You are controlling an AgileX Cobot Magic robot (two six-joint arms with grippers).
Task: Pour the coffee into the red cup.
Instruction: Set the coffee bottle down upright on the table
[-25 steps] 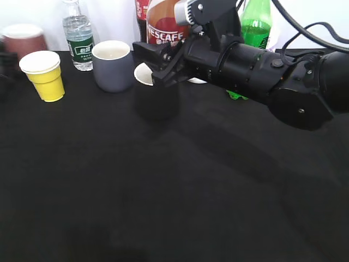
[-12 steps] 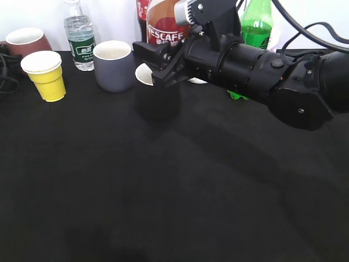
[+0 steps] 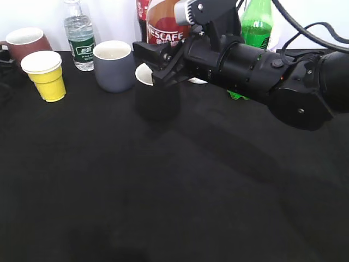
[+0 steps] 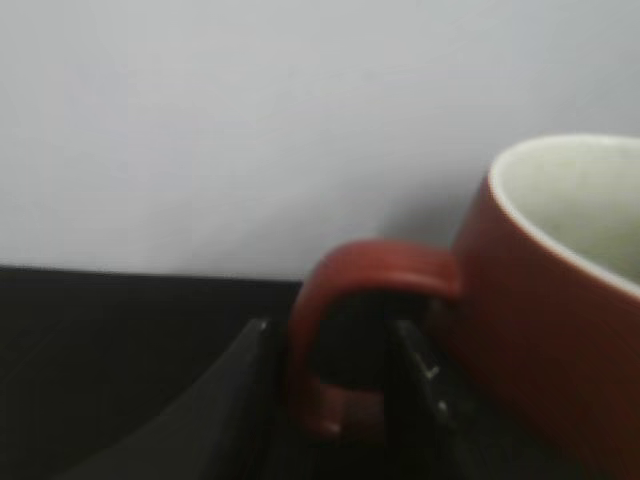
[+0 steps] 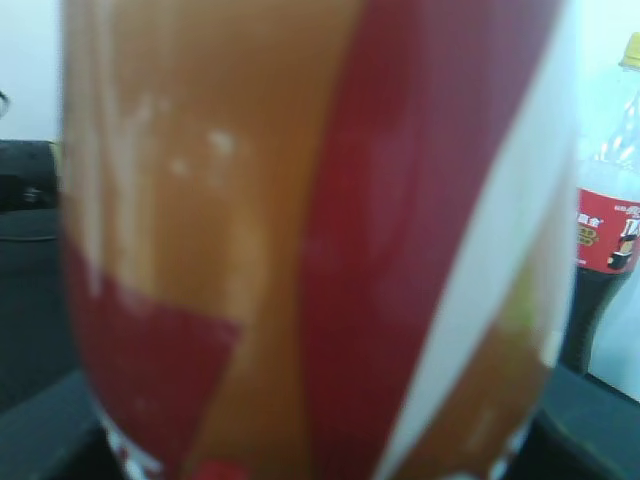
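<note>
The red cup (image 3: pixel 24 41) stands at the far left back of the table, behind a yellow paper cup. In the left wrist view its handle (image 4: pixel 320 330) lies between the two jaws of my left gripper (image 4: pixel 335 410), which is part open; the cup body (image 4: pixel 540 330) is to the right. The coffee bottle (image 3: pixel 163 27) with its Nescafe label is at the back centre. My right gripper (image 3: pixel 163 63) is closed round its lower part. In the right wrist view the bottle (image 5: pixel 320 230) fills the frame.
Yellow paper cup (image 3: pixel 46 73), water bottle (image 3: pixel 79 38) and grey cup (image 3: pixel 113 65) stand at the back left. A black cup (image 3: pixel 155 98) sits just below the right gripper. A cola bottle (image 3: pixel 143 11) and a green bottle (image 3: pixel 256 24) stand behind.
The red cup has shifted slightly to the right and is no longer blurred. The dark left arm parts at the left edge have mostly left view. The right arm has not moved.
</note>
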